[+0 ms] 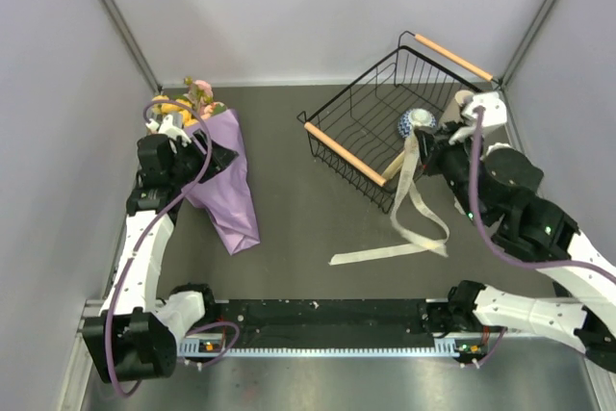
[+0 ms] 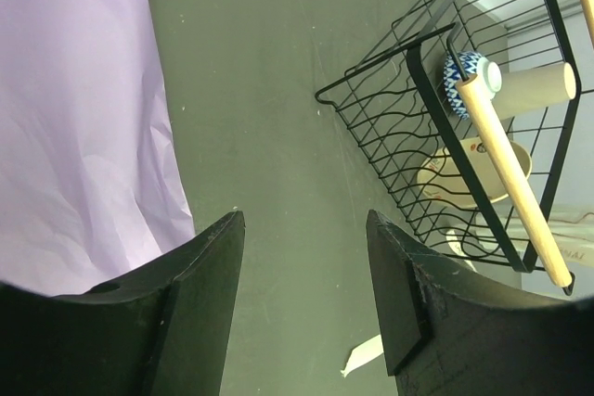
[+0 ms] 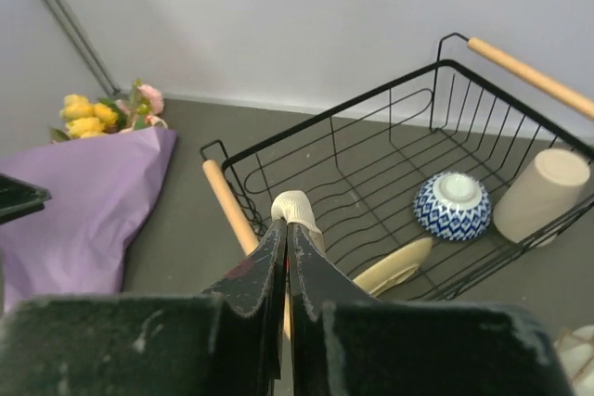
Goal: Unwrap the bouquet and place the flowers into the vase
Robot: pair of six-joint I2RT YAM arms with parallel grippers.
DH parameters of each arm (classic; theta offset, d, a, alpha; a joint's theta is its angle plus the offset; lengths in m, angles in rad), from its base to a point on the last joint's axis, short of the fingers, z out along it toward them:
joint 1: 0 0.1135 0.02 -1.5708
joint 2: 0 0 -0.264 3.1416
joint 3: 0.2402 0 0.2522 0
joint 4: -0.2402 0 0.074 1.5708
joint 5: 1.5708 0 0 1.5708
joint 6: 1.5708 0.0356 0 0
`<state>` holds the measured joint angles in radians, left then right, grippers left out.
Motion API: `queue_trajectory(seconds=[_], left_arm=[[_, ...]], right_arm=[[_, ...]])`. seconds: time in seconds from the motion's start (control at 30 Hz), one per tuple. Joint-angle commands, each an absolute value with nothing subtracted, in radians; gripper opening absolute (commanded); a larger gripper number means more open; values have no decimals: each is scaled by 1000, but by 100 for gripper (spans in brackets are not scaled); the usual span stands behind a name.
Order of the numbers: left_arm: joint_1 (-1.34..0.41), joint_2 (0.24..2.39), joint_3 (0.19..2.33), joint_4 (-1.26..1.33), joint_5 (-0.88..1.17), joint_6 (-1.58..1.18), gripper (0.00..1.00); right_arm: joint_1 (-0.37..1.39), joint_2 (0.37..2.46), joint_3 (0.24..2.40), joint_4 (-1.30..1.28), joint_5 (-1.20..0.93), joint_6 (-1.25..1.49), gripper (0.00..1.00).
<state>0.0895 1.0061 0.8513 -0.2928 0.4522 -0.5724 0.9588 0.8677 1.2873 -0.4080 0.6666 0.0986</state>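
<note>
Shows the bouquet (image 1: 226,180) lying on the dark table (image 1: 308,228) at 9 o'clock in the top view, with its wide end toward 11 o'clock and its narrow tip toward 5 o'clock. Shows the flowers (image 1: 192,101), yellow and pink, at that wide end and wrapped in lilac paper. Places the left gripper (image 2: 302,294) over the upper half of the paper, jaws moderately apart with only bare table between them and nothing grasped; sets the paper just outside the fingertip on the 9 o'clock side of the left wrist view. Sets the wire basket (image 1: 343,152) at 1 o'clock, holding a patterned bowl (image 3: 452,206), a cream cup (image 3: 541,194) and a plate (image 3: 394,271). Shows the right gripper (image 3: 286,229) at the basket's 3 o'clock side, jaws fully together and pinching a cream ribbon (image 3: 297,206). Traces that ribbon down toward 6 o'clock onto the table, well apart from the bouquet.
</note>
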Motion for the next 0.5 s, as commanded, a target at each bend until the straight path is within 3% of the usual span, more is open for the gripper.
queue_trajectory(seconds=[0.0, 0.2, 0.47], left_arm=[[83, 1014, 885, -268, 445, -552, 61], [80, 1028, 882, -261, 446, -551, 61], [61, 1069, 913, -244, 453, -557, 61]], right_arm=[[953, 732, 1203, -391, 647, 225, 0], [953, 579, 1147, -583, 865, 244, 0], [953, 508, 956, -666, 671, 530, 0]])
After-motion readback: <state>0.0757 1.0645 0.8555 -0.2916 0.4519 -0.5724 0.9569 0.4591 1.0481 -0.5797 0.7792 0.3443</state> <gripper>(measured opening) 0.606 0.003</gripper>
